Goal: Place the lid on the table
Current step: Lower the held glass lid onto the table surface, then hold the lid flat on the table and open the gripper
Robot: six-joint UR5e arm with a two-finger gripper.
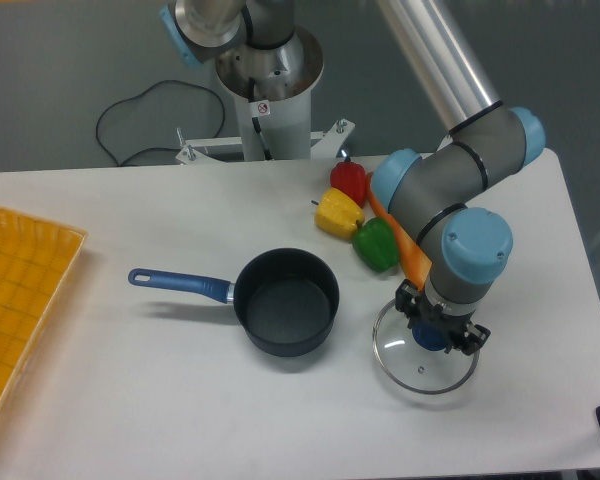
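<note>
The round clear glass lid [423,357] with its blue knob is gripped by the two-finger gripper [436,331] low over the white table [160,400] beside the dark saucepan [285,301], release seemingly due next.

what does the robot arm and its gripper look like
The arm is made of silver-grey metal tubes with darker grey joint housings capped in light blue. The gripper is small and black with two short fingers. The base column carries a small red-and-white sticker.
</note>
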